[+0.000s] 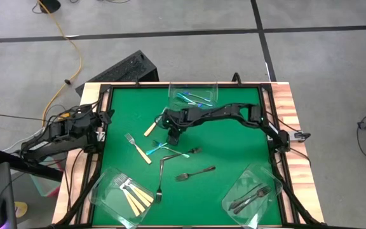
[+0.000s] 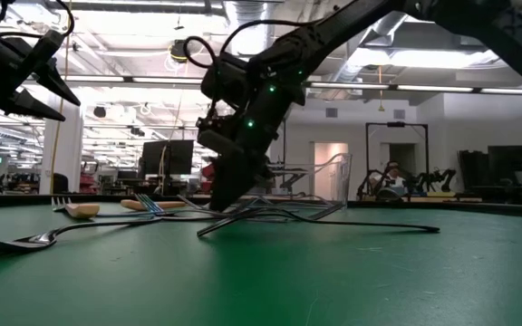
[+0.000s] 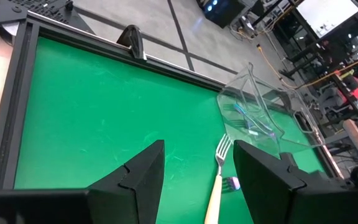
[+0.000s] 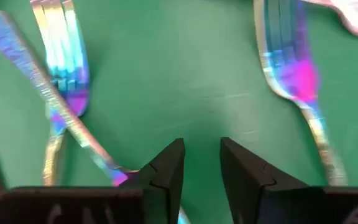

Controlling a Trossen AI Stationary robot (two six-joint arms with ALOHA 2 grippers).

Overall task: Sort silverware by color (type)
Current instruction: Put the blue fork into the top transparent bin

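**Dark fork in the foreground, right gripper down among the loose silverware**

Nearest you in the low view, a dark grey fork [image 2: 25,240] lies flat on the green table [image 1: 234,140], tines toward the camera. Behind it the right gripper [image 1: 172,137] reaches down to the mat near the table's middle. Its fingers [image 4: 166,165] stand a little apart with bare green between them, and you can see nothing clamped. Blue-handled forks [image 1: 165,151] lie just beside it on the mat, two of them crossing.

Other loose pieces:
- one tan-handled fork [image 1: 150,128] toward the far edge
- a second tan fork [image 1: 138,150] left of centre
- two dark forks [image 1: 196,173] toward the near edge

Three clear tubs hold sorted pieces:
- the far-edge tub [image 1: 210,89] holds blue-handled forks
- the near-left corner tub [image 1: 103,191] holds tan-handled forks
- the near-right corner tub [image 1: 265,175] holds dark ones

The left gripper [image 3: 197,149] waits at the table's left edge, above the mat, fingers partly open and holding nothing.
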